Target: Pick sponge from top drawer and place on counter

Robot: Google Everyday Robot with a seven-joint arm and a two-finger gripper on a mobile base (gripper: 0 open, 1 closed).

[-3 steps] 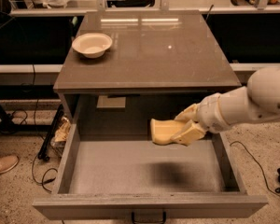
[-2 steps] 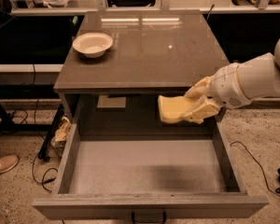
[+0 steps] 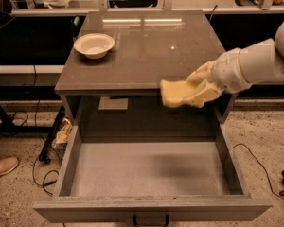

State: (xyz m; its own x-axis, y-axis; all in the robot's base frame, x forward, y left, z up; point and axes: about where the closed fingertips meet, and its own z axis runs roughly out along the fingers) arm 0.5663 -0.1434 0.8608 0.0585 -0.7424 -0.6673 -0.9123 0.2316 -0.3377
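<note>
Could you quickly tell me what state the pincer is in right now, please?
Pincer: closed on the sponge, held at the front edge of the counter, above the open top drawer.

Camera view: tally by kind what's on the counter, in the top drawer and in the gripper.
1 sponge, held in the gripper at the front edge of the counter, above the open top drawer.
1 bowl, on the counter, back left.
Total: 2.

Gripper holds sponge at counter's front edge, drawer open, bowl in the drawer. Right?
Wrong on the bowl: camera view shows it on the counter, back left, not in the top drawer. The gripper does hold the sponge at the front edge.
</note>
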